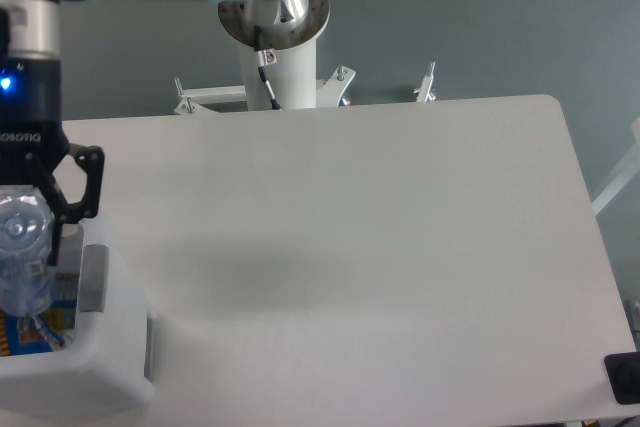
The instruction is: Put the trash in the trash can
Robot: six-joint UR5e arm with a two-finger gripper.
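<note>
Camera view's left edge shows the hand (25,237) clamped on the crushed bottle (22,262) above the trash can (95,367); release only once centred over the opening

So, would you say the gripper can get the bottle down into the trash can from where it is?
Probably yes: the gripper holds the crushed bottle right over the trash can, whose opening looks unobstructed.
</note>
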